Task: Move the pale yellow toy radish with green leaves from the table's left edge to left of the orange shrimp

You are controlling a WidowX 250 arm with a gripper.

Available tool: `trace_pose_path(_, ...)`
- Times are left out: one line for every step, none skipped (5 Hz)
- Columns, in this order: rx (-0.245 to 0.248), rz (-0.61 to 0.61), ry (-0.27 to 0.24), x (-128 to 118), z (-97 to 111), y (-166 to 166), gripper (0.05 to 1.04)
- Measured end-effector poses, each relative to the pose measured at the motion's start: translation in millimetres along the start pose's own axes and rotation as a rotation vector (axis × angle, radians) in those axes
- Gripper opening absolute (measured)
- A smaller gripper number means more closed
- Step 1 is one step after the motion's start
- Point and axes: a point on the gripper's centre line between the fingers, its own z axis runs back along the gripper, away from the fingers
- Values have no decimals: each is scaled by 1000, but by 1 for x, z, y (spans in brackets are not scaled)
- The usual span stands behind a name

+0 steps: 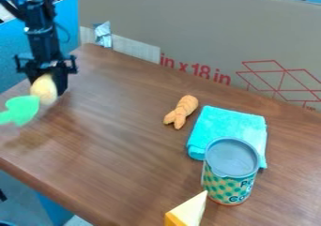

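At left, tool closed on toy.

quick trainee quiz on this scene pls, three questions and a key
1. True or false: the orange toy lies between the gripper and the blue-green cloth.
2. Which is nearest the cheese-like wedge: a) the gripper, b) the blue-green cloth, c) the can?
3. Fill in: the gripper holds a pale-yellow thing with a ____ part at its lower left.

Key: 1 true; 2 c; 3 green

Brown wood-grain surface. On it: orange forked toy, folded turquoise cloth, lidded can, yellow-and-white wedge.
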Motion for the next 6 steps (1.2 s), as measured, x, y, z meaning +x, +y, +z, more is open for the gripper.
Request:
trace_pose_path(27,-67,3,-18,10,-34,538)
trace_pose_path(11,-94,22,-36,6,-49,538)
trace_pose_path(-3,-136,36,-40,2,-62,538)
trace_pose_path(-33,-163,52,-46,-2,-75,537)
trace_pose_path(-69,-188,61,-51,-7,-87,538)
trace_pose_path(-78,-241,85,-55,-15,-103,538)
